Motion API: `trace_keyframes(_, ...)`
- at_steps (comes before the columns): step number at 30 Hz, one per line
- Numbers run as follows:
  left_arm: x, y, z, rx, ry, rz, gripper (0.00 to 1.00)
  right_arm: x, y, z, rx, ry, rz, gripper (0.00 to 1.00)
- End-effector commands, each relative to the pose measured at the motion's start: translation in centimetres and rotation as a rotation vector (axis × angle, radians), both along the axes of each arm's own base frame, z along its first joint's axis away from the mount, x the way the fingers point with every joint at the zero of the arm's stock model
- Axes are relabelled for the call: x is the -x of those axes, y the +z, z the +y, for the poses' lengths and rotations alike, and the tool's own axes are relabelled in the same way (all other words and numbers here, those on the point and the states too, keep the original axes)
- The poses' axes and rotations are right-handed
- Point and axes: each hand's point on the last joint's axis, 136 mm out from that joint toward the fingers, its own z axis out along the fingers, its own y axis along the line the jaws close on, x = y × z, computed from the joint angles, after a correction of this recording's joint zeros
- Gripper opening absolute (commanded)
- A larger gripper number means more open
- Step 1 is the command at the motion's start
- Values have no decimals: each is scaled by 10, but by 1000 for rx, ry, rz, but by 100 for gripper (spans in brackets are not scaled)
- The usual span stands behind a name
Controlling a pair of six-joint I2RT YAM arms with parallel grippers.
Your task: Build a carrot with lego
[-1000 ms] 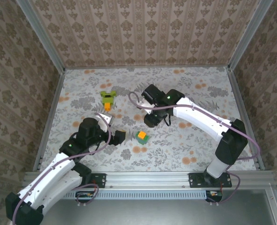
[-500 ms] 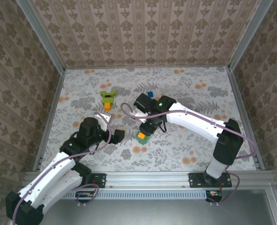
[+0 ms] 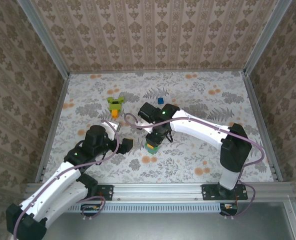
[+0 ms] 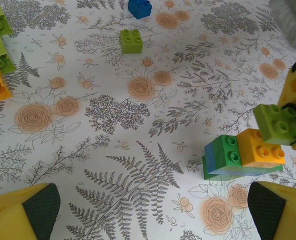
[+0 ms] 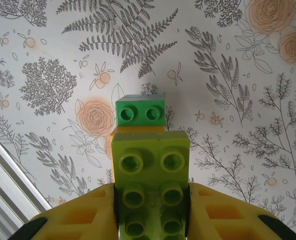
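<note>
My right gripper (image 5: 152, 220) is clamped on a lime-green brick (image 5: 150, 160). The yellow fingers (image 5: 82, 215) press its two long sides, so the studs face up and the underside is free to seat. I hold it by its back half so the front half sticks out past my fingertips, and that half can go onto something without my jaws getting in the way. It hangs right at a small stack (image 5: 140, 112) on the table (image 3: 198, 155), which has a dark green brick and an orange one side by side on a blue and green base. In the left wrist view the brick (image 4: 280, 122) sits at the stack's (image 4: 243, 155) upper right corner. I cannot tell whether it already touches the studs or is just above them. I judge the step in hand to be lining up and pressing this brick down. My left gripper (image 4: 150, 212) has its jaws wide apart with nothing between them. It is well above the table near the stack, probably so it can brace the stack if it slides under the push. The carrot (image 3: 116, 105), lime green with an orange tip, lies well apart towards the far left, clear of both arms. A loose lime brick (image 4: 131, 41) and a blue brick (image 4: 139, 7) wait beyond the stack.
</note>
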Motion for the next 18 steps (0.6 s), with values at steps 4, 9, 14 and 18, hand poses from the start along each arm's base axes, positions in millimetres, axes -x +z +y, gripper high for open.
trace_keyframes(4, -1, 14, -2, 1, -10, -25, 100, -2, -3, 13, -20, 13, 17, 33)
trace_keyframes(9, -1, 14, -2, -1, -8, -28, 100, -3, -5, 16, -17, 19, 22, 33)
trace_keyframes(14, -2, 13, -1, -2, -6, -27, 100, -4, -7, 17, -12, 26, 31, 33)
trace_keyframes(18, -2, 14, -2, -2, -5, -28, 100, -3, -11, 17, -3, 29, 40, 33)
